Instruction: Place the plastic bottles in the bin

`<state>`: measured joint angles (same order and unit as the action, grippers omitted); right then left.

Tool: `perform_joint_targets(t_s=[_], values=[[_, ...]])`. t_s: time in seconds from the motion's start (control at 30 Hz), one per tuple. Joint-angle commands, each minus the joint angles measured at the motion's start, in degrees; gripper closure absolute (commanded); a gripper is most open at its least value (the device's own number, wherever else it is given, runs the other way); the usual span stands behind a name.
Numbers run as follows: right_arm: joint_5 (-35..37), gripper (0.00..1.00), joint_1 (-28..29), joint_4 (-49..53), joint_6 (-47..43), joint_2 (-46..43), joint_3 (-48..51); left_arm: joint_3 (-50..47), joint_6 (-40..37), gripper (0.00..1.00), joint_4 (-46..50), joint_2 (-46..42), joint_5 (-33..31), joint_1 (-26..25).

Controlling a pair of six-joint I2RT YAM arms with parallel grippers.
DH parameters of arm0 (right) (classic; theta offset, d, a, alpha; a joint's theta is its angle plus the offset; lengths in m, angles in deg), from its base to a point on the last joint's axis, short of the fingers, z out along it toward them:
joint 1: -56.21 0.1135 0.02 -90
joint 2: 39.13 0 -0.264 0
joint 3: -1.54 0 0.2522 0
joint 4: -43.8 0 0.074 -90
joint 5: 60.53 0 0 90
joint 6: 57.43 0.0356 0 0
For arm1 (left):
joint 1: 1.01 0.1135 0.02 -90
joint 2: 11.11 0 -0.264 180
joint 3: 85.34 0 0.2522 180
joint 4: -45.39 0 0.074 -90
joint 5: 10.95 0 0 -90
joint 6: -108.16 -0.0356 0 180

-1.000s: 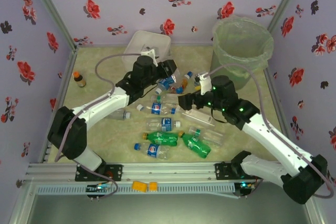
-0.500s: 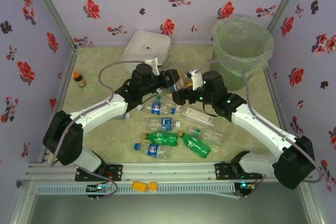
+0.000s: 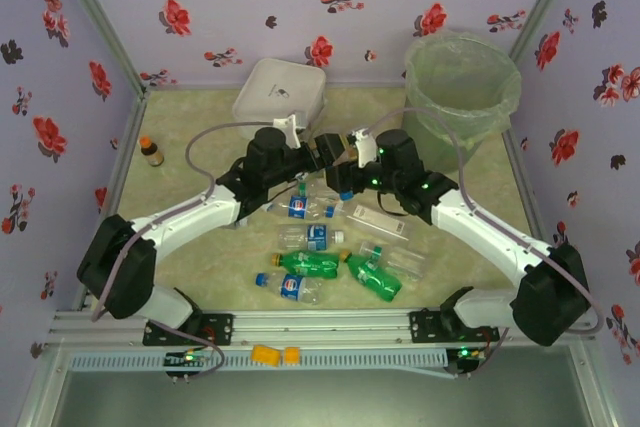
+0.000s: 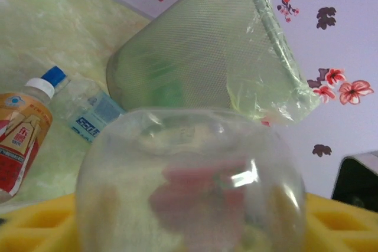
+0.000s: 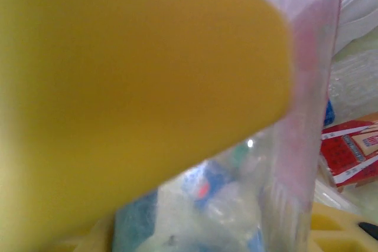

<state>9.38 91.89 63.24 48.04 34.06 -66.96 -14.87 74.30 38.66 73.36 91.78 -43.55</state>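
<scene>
I held a clear bottle point(image 4: 189, 187) midair between both arms—right gripper point(image 3: 347, 152) clamped on it, left gripper point(image 3: 325, 147) open or gripping I couldn't tell—likely a handover, since the bin point(image 3: 470, 122) stood nearer the right.

The right hand point(image 3: 350, 144) has swung in to meet the left hand point(image 3: 322, 148), a clear bottle point(image 4: 189, 187) between them.

Robot lab booth: floral-print walls point(image 3: 300, 7), aluminium frame rail point(image 3: 320, 328).
</scene>
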Motion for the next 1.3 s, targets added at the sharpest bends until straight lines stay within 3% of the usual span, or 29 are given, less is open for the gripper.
perform_joint_targets(t_s=[0.0, 0.4, 0.6, 0.93, 1.13, 1.27], values=[[2.9, 0.52, -1.3, -1.9, 1.2, -1.8, 0.4, 0.2, -1.5, 0.0, 0.3, -3.0, 2.1, 1.1], [8.3, 0.54, -7.2, 6.5, 1.1, -7.0, -3.0, -9.0, -6.0, 0.0, 4.4, -9.1, -2.9, 12.1], [8.9, 0.56, -13.2, 11.2, 1.5, -6.2, -13.2, -14.6, -12.5, 0.0, 5.4, -12.2, -9.0, 12.6], [14.6, 0.57, -26.1, 15.4, 4.8, 3.1, -32.1, -16.7, -14.4, 0.0, 7.6, -11.8, -9.1, 13.2], [18.9, 0.59, -32.3, 15.6, 6.9, 9.3, -36.7, -18.8, -15.3, 0.0, 6.3, -13.4, -9.7, 13.2], [17.5, 0.59, -35.2, 16.3, 8.4, 14.0, -37.5, -19.7, -16.1, 0.0, 8.1, -15.4, -11.9, 13.3]])
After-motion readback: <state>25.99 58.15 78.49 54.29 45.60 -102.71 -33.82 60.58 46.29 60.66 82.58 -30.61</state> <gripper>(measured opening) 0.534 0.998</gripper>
